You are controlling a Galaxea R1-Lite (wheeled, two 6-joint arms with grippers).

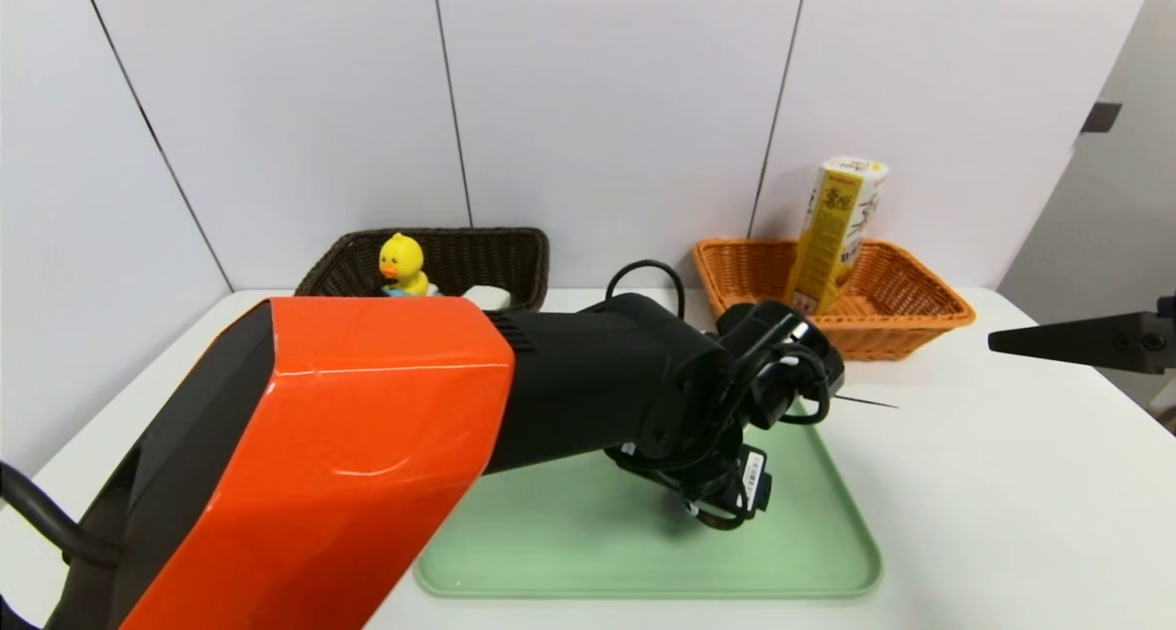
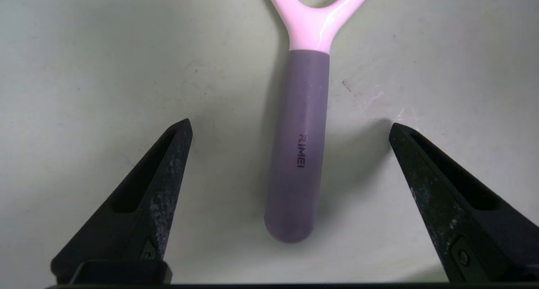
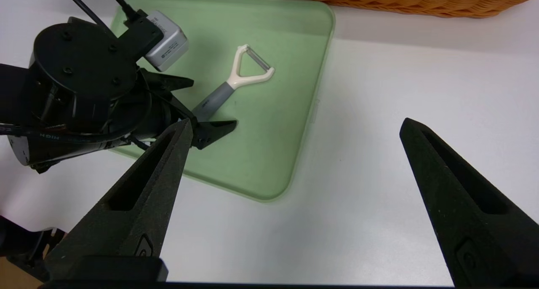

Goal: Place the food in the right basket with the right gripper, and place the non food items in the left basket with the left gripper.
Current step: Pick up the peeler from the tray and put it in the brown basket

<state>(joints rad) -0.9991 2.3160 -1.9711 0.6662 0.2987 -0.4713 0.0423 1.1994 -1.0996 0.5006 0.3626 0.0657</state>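
Stretched over the tray (image 1: 643, 556), left pincer (image 2: 290, 133) wide around the peeler's (image 2: 300, 145) handle. Parked right of the tray, above the white surface (image 1: 992, 483), right pincer (image 3: 297, 124), wide. Behind, pale wall panels (image 1: 616, 88).

Bright wall, shaded tray

Head view: even, bright light; white wall (image 1: 606, 106) nearly washed out. Hard glare streak on orange arm cover (image 1: 367, 428). Left wrist view: dimmer, soft shadows either side of peeler (image 2: 297, 145), sheen on its pink neck. Right wrist view: soft shadow below basket (image 3: 404, 2); tray (image 3: 252, 154) evenly lit.
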